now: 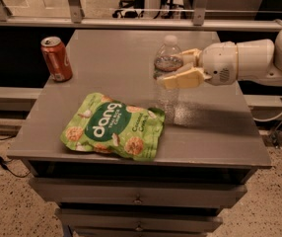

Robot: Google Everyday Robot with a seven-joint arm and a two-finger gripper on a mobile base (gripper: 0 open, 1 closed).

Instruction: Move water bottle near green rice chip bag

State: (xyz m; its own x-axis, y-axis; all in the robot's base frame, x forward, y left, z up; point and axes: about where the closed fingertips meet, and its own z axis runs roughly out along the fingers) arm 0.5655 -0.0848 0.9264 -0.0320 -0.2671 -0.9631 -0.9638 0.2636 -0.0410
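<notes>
The water bottle (167,70) is clear with a white cap and stands upright on the grey table (121,63), just right of the green rice chip bag (114,126). The bag lies flat near the table's front edge, its dark oval reading "dang". My gripper (178,69) comes in from the right on a white arm (249,60). Its cream fingers (183,79) are opening around the bottle's upper body, one in front and one behind. The bottle's base is close to the bag's right edge.
An orange-red soda can (56,59) stands at the table's back left corner. A railing with metal posts (77,4) runs behind the table. Drawers (136,200) sit under the tabletop. A cable (279,115) hangs at the right.
</notes>
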